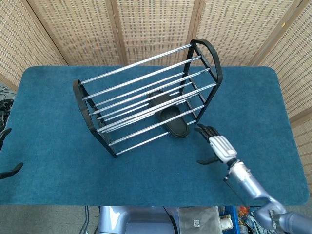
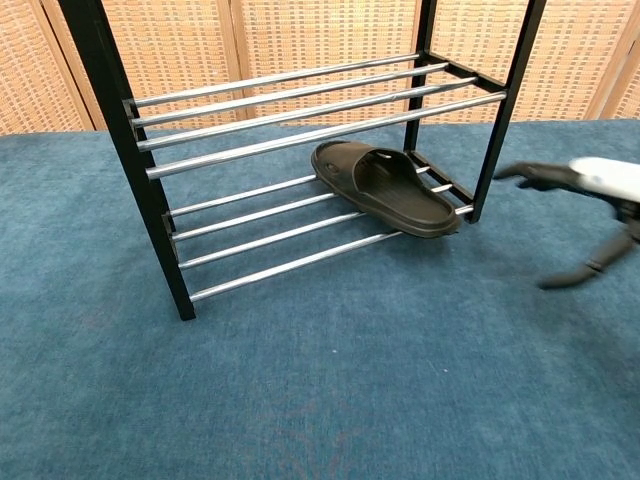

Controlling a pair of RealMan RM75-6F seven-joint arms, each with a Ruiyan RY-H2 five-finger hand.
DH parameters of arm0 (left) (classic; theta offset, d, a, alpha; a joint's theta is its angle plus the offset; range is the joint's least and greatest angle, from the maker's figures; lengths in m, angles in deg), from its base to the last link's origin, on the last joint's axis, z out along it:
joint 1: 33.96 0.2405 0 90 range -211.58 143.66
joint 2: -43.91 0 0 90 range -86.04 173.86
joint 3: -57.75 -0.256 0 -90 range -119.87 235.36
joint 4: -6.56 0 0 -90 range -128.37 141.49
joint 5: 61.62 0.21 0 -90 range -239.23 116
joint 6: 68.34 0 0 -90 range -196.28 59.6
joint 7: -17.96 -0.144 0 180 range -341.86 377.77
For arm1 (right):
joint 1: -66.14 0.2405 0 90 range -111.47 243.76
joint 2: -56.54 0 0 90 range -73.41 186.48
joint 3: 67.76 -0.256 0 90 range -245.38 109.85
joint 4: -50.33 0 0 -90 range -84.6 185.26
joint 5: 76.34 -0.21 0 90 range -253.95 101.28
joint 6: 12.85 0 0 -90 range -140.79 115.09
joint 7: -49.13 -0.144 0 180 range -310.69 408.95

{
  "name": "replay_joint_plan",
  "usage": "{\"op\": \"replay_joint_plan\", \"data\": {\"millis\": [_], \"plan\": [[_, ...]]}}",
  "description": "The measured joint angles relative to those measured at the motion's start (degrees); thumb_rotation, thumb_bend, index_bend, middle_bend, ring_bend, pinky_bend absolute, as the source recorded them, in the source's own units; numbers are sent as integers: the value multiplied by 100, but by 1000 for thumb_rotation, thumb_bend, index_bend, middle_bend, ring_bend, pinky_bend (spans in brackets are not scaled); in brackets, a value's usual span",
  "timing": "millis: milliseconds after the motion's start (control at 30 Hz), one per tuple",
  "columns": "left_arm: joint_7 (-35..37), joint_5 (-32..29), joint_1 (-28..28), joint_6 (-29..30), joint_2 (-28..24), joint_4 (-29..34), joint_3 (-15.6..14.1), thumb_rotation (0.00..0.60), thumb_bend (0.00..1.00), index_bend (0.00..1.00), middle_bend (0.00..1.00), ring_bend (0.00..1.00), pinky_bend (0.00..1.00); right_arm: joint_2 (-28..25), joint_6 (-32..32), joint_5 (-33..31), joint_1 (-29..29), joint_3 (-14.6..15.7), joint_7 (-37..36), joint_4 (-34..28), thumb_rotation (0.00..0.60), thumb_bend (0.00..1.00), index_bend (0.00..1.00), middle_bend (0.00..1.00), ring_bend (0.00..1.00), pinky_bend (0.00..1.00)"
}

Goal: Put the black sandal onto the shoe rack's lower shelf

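Note:
The black sandal [image 2: 385, 188] [image 1: 171, 119] lies on the lower shelf bars of the shoe rack [image 2: 300, 205] [image 1: 146, 100], toward the rack's right end, its heel pointing past the front bar. My right hand [image 1: 217, 145] [image 2: 590, 205] hovers open over the carpet to the right of the rack, fingers spread, holding nothing and clear of the sandal. Only dark fingertips of my left hand [image 1: 9, 165] show at the far left edge of the head view.
The rack stands on a blue carpeted table [image 1: 58, 146] and has an upper shelf of chrome bars [image 2: 290, 110]. Woven wicker screens [image 1: 156, 24] close off the back. Open carpet lies in front of and to the right of the rack.

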Motion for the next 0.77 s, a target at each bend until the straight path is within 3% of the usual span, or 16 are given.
{"op": "replay_joint_plan", "data": {"millis": [100,233,467,767], "plan": [[-111,1,29,87,38,24,2,600,247,0,0,0,0,-447,176,408,-185,446,67,405,600,0,0,0,0,0],[-257,25,69,215,105,42,10,600,247,0,0,0,0,-875,488,262,-606,619,573,121,600,0,0,0,0,0],[-553,119,123,378,233,95,-4,600,247,0,0,0,0,-1450,1672,-553,-1494,528,1470,-1157,600,0,0,0,0,0],[-723,153,139,408,303,129,-23,600,247,0,0,0,0,-1669,2294,-840,-1907,298,1500,-1621,600,0,0,0,0,0]]}}
